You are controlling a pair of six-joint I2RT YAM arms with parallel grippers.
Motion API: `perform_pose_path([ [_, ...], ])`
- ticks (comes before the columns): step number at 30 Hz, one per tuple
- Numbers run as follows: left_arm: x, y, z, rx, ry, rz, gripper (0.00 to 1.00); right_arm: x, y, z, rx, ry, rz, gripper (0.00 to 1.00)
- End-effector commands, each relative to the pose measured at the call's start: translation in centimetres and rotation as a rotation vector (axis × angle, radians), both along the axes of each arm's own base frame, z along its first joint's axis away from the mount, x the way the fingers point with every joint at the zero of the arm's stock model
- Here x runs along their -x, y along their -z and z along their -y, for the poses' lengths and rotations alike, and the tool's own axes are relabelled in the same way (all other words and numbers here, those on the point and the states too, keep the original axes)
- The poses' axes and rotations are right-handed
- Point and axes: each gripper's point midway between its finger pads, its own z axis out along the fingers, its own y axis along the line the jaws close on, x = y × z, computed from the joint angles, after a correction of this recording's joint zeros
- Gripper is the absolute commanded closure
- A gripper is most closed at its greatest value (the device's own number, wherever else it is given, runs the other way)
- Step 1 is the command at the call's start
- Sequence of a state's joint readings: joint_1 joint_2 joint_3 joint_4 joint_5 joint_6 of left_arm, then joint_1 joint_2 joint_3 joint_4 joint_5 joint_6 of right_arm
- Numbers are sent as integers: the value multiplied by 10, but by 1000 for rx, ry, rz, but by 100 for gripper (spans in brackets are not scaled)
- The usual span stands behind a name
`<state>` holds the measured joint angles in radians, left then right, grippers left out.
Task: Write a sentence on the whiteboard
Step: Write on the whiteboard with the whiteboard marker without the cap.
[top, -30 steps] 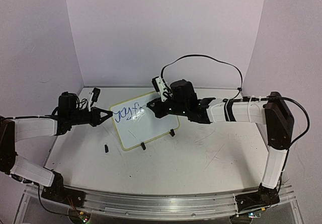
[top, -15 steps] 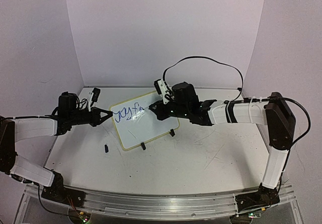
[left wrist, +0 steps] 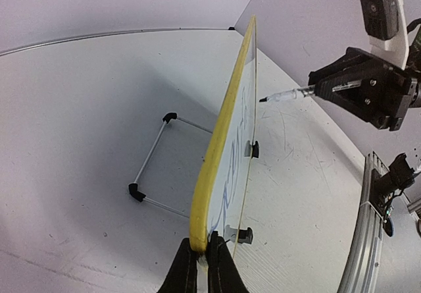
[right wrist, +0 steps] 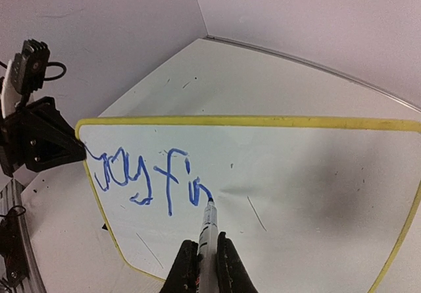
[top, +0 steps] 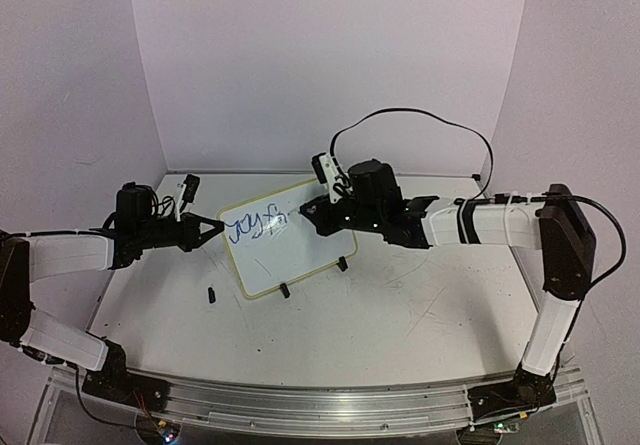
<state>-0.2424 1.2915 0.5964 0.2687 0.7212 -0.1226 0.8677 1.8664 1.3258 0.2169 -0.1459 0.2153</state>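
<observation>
Right gripper [right wrist: 205, 243] pinching marker [right wrist: 208, 224], fingers pressed tight on barrel, bottom centre of right wrist view. Marker tip on whiteboard [right wrist: 302, 168] at end of blue writing [right wrist: 141, 174], left half of board. Left gripper [left wrist: 200, 257] clamped on board's yellow-green frame edge, bottom centre of left wrist view. Top view: whiteboard stands tilted on table [top: 420, 305], centre-left of frame, between both grippers. Black clip feet [top: 284, 290] along its lower edge. Small black object [top: 212, 293] on table, just lower left of board.
</observation>
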Motion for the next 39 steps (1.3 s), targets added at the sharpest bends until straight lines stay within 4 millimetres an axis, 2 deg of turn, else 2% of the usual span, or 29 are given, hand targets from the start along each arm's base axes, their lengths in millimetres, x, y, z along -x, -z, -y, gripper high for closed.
perform_pose_path([
  [1, -5, -8, 1, -45, 9, 72, 100, -4, -52, 13, -89, 42, 80, 100],
  [8, -5, -9, 1, -44, 10, 76, 100, -16, -34, 10, -70, 51, 52, 100],
  [19, -6, -7, 2, -46, 14, 69, 100, -14, -15, 7, -43, 36, 11, 100],
  [28, -5, -8, 2, -45, 14, 70, 100, -19, -11, 1, -33, 35, 17, 100],
  [39, -5, -8, 2, -47, 15, 72, 100, -18, -18, -5, -43, 8, 28, 100],
])
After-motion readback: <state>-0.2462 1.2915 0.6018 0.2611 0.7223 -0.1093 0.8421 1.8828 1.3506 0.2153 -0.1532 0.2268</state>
